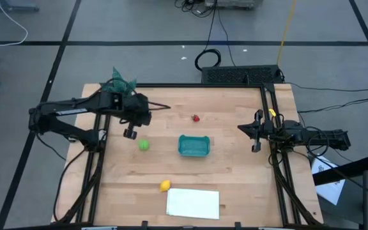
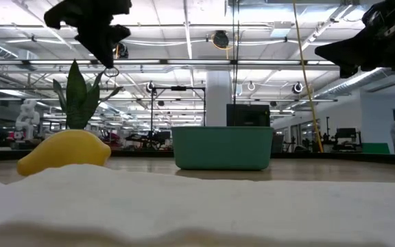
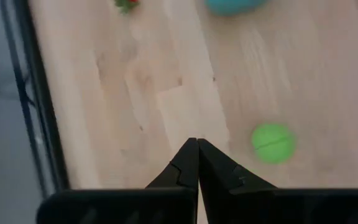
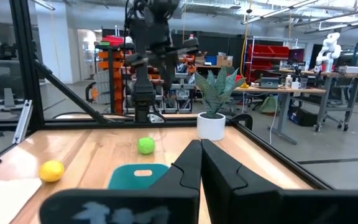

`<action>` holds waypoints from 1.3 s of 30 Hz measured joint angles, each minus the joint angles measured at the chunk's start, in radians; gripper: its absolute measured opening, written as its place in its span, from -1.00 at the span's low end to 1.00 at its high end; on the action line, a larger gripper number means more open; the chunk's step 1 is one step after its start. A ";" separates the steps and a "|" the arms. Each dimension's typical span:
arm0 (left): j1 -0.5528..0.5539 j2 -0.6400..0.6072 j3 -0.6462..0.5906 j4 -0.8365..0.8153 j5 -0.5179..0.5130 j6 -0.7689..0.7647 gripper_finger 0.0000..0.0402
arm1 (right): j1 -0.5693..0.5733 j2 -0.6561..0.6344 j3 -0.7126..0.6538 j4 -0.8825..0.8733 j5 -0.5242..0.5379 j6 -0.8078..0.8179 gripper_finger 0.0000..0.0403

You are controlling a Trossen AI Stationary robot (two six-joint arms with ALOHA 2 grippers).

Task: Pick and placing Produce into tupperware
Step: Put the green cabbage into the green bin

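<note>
On the wooden table lie a round lime-green piece [image 1: 144,145] [image 3: 273,143], a small red piece [image 1: 196,117] [image 3: 126,4] and a yellow lemon [image 1: 165,186] [image 2: 64,152]. Each rests on the wood. The teal tupperware [image 1: 193,145] [image 2: 223,147] stands mid-table with nothing showing inside it. My left gripper [image 1: 166,107] [image 3: 197,143] hangs shut above the table's far left part, tilted downward, up and away from the lime-green piece. My right gripper [image 1: 240,127] [image 4: 201,144] is shut and held level above the table's right side.
A white sheet [image 1: 193,203] lies at the near edge beside the lemon. A potted plant [image 1: 121,80] [image 4: 213,93] stands at the far left corner, behind my left arm. A black frame [image 1: 273,166] borders the table. Bare wood lies between the pieces and the tupperware.
</note>
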 joint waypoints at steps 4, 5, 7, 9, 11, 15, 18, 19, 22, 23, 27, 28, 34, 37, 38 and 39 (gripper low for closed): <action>0.013 0.043 0.000 0.049 0.004 0.139 -0.86 | 0.000 0.000 0.000 0.000 0.000 -0.001 -1.00; 0.015 0.051 0.000 0.065 0.003 0.152 -0.81 | 0.000 0.000 0.000 0.000 0.000 -0.001 -1.00; 0.020 0.067 0.000 0.091 0.009 0.191 -0.69 | 0.000 0.000 0.000 0.000 0.000 -0.001 -1.00; 0.021 0.076 0.000 0.098 0.048 0.232 -0.54 | 0.000 0.000 0.000 0.000 0.000 0.000 -1.00; 0.024 0.083 0.000 0.097 0.109 0.289 -0.37 | 0.000 0.000 0.000 0.000 0.000 0.005 -1.00; 0.025 0.093 0.000 0.096 0.174 0.317 -0.02 | 0.000 0.000 0.000 0.000 0.000 0.006 -1.00; 0.018 0.108 0.000 0.091 0.194 0.345 0.27 | 0.000 0.000 0.000 0.000 0.000 0.006 -1.00; 0.012 0.111 -0.001 0.085 0.182 0.362 0.36 | 0.000 0.000 0.000 0.000 0.000 0.006 -1.00; -0.016 0.128 -0.004 0.097 0.085 0.450 0.60 | 0.000 0.000 0.000 0.000 0.000 0.006 -1.00; -0.025 0.133 -0.011 0.095 0.045 0.491 0.66 | 0.000 0.000 0.000 0.000 0.000 0.006 -1.00; -0.057 0.142 -0.041 0.105 -0.046 0.599 0.82 | 0.000 0.003 0.000 -0.001 0.006 0.006 -1.00; -0.062 0.146 -0.048 0.103 -0.048 0.606 0.84 | 0.000 0.003 0.000 0.000 0.006 0.006 -1.00; -0.095 0.145 -0.082 0.089 -0.049 0.588 0.86 | 0.000 0.003 0.000 -0.001 0.007 0.003 -1.00; -0.120 0.147 -0.099 0.063 -0.038 0.586 0.87 | 0.000 0.003 0.000 -0.002 0.007 0.001 -1.00; -0.129 0.144 -0.109 0.045 -0.037 0.586 0.87 | 0.000 0.003 0.000 -0.002 0.007 0.001 -1.00; -0.137 0.144 -0.122 0.029 -0.035 0.585 0.87 | 0.000 0.003 0.000 -0.002 0.007 0.001 -1.00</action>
